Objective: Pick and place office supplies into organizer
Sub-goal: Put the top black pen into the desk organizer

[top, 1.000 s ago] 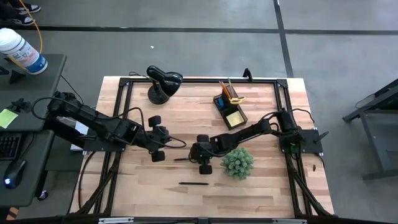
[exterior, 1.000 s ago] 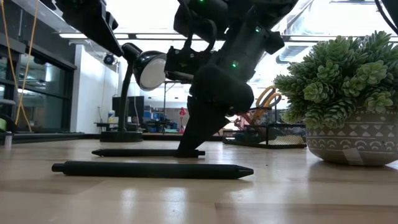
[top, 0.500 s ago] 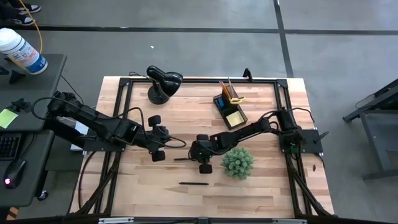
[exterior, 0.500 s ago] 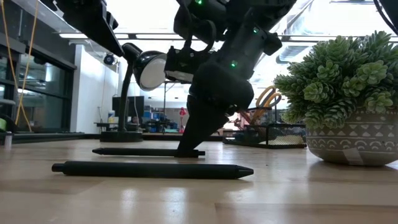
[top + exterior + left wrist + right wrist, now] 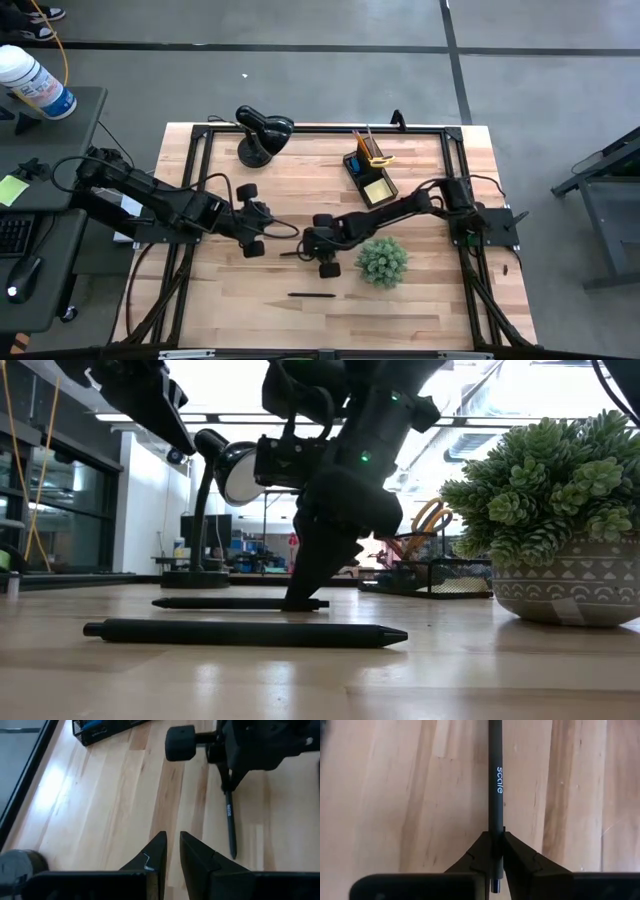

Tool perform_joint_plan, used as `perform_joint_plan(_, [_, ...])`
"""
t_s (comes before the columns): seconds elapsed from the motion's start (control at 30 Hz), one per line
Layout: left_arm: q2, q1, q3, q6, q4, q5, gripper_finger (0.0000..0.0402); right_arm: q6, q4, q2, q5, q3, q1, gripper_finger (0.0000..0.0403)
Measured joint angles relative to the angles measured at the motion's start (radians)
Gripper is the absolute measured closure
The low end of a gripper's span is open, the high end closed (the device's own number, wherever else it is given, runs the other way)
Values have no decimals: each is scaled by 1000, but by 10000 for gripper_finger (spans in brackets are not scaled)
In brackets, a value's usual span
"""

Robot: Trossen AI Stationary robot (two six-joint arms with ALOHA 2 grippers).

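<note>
Since a second ago the right gripper [image 5: 495, 842] has drawn its fingers in against the black pen [image 5: 495, 785] and shifted slightly toward the top of the high view; it now pinches the pen's barrel near one end, with the pen lying flat on the wooden table [image 5: 440, 300] at the centre of the high view. In the low view the dark fingers come down onto this pen [image 5: 235, 603], which lies behind a second black pen [image 5: 245, 632] in the foreground; the high view shows that second pen [image 5: 311, 295] lower down, apart from the first. The left gripper [image 5: 170, 852] hovers just left of centre, its fingers nearly together and holding nothing. The black organizer [image 5: 368, 172] stands in the upper middle, with a yellow sticky-note pad [image 5: 377, 188] in its low tray and pencils and scissors upright behind. A green potted plant [image 5: 383, 261] sits just right of the right gripper, and a black desk lamp [image 5: 262, 133] stands at the upper left.
</note>
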Motion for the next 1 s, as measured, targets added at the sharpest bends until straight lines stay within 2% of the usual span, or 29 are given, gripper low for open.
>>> perform_joint_plan(0.63, [0, 0, 0, -4, -77, -45, 360, -62, -231, 8, 25, 162, -7, 393])
perform_joint_plan(1.0, [-2, 0, 0, -17, -90, -66, 360, -79, -232, -57, 12, 164, -6, 401])
